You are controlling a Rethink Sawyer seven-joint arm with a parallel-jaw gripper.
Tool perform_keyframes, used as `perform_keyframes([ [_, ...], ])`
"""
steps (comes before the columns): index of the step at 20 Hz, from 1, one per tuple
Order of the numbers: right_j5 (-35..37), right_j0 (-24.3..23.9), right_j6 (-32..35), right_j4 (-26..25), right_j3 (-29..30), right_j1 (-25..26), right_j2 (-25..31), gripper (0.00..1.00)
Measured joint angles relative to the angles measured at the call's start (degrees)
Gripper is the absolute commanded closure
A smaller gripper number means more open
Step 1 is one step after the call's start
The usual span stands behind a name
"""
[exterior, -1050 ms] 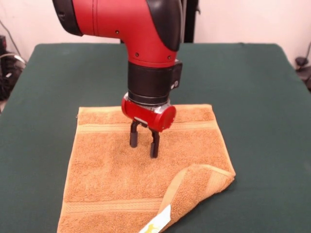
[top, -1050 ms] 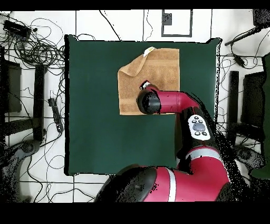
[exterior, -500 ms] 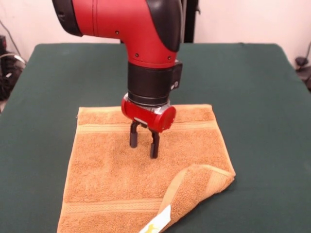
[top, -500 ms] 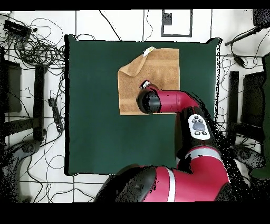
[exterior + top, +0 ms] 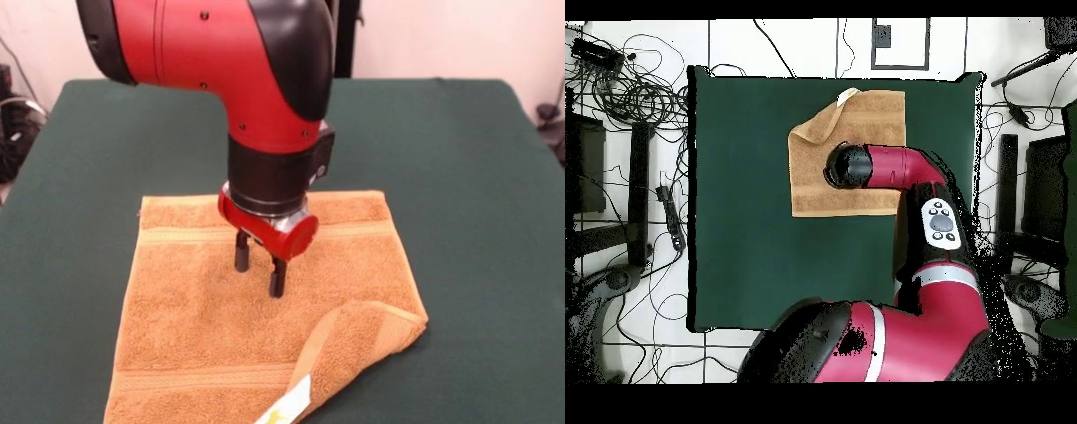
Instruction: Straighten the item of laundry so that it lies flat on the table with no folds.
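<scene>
The item of laundry [image 5: 185, 327], an orange-tan terry towel, lies on the dark green table [image 5: 459, 177]. Its near right corner is folded back over itself, showing a white tag [image 5: 287, 405] at the picture's bottom edge. In the overhead view the towel [image 5: 815, 185] has that folded corner at its upper left, toward the table's [image 5: 745, 230] far edge. My gripper [image 5: 259, 276] hangs open just above the middle of the towel, its two black fingers apart with nothing between them. In the overhead view the arm's wrist hides the gripper.
Woven border bands run across the towel near its far and near ends. Cables and equipment [image 5: 625, 90] lie on the floor around the table. The red arm [image 5: 905, 170] reaches over the towel's right part in the overhead view.
The arm has shifted a little toward the towel's folded end, with the gripper slightly nearer in the front view. The towel has not moved and the gripper stays open.
</scene>
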Motion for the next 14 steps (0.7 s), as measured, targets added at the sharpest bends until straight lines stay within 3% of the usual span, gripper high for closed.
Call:
perform_keyframes([
  [5,7.64,0.8,-0.01,0.32,-6.08,2.3,0.02,0.0],
  [14,10.71,1.15,-0.01,0.64,-12.36,4.83,0.03,0.0],
])
